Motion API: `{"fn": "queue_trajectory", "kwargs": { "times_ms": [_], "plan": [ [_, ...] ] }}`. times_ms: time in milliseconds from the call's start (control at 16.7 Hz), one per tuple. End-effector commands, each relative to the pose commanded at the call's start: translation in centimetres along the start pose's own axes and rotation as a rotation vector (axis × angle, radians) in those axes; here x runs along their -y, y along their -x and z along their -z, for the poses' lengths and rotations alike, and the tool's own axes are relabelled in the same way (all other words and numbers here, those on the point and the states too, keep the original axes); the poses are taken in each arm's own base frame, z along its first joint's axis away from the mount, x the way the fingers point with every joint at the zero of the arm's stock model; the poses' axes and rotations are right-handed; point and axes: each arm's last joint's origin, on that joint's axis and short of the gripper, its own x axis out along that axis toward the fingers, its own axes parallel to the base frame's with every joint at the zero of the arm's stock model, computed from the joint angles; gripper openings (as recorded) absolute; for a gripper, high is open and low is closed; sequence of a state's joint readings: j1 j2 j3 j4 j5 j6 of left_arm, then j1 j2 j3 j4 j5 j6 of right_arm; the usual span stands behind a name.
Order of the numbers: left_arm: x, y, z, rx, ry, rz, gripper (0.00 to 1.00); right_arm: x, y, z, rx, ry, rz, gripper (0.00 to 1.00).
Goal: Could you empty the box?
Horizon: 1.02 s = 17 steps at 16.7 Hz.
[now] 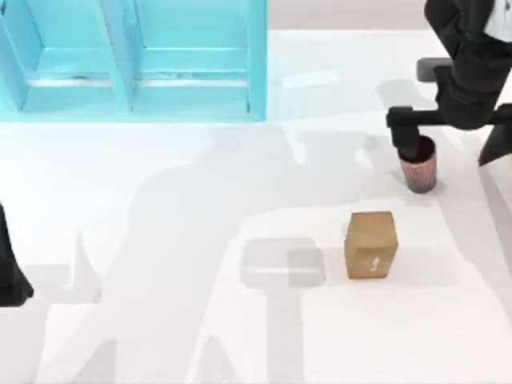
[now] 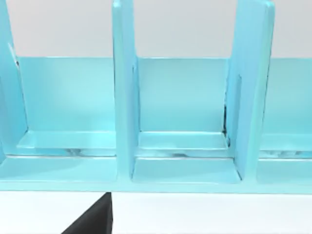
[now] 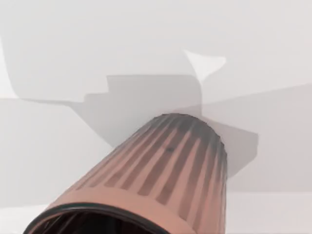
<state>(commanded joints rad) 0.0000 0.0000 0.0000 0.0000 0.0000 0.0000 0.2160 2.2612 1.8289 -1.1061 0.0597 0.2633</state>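
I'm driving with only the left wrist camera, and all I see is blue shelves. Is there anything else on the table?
Observer: Yes, a brown cube sits on the white table, toward its right side.
Operator: Just that?
Observer: No, a ribbed pink cup stands upright farther back and to the right of the cube, apart from it.
Operator: Where's my other arm?
Observer: The right pincer is at that cup's rim, reaching in from the table's right. The left arm is parked at the left edge.
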Motion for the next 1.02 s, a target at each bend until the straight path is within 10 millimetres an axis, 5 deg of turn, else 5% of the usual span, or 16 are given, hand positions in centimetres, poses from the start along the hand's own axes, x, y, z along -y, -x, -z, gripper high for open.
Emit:
{"fn": "queue_trajectory", "kwargs": {
  "times_ms": [180,1020],
  "plan": [
    [0.0,0.0,0.0,0.000,0.000,0.000,1.00,-0.1,0.5,-0.2,-0.011,0.000,0.002,1.00],
    [0.0,0.0,0.0,0.000,0.000,0.000,1.00,0.5,10.0,-0.5,0.000,0.000,0.000,1.00]
  ]
}}
